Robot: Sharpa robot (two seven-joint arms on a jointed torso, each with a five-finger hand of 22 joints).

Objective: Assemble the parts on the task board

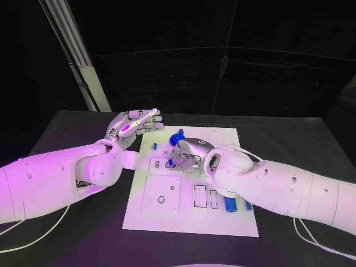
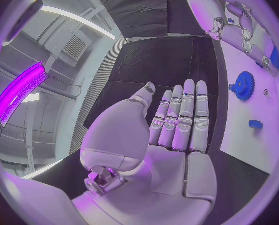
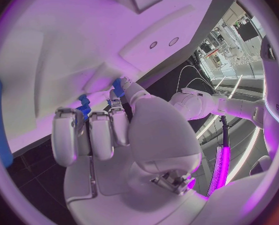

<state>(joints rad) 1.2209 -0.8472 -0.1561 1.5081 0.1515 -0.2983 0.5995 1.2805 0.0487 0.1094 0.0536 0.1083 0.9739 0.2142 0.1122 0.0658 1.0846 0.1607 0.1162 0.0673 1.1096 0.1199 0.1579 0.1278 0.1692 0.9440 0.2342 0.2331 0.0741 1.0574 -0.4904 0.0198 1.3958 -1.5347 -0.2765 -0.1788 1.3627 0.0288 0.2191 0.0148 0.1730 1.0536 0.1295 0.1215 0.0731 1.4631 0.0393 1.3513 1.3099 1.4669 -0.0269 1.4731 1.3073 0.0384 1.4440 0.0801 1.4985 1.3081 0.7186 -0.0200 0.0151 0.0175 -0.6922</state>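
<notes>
The white task board (image 1: 158, 219) lies in the middle of the black table. My right hand (image 1: 192, 153) is low over its upper half, fingers curled in, and pinches a small blue part (image 1: 171, 162); that blue part (image 3: 84, 104) also shows between the fingertips (image 3: 69, 135). A blue gear (image 1: 178, 137) stands just beyond the hand. My left hand (image 1: 134, 124) is raised off the board's far left corner, fingers straight, holding nothing. From the left wrist, the blue gear (image 2: 244, 85) and a small blue piece (image 2: 255, 124) lie off the hand's little-finger side.
Two long blue parts (image 1: 230, 203) lie at the board's right edge beside my right forearm. White slotted blocks (image 1: 203, 196) and a square plate with a hole (image 1: 161, 197) sit mid-board. Black table (image 1: 82, 122) surrounds the board.
</notes>
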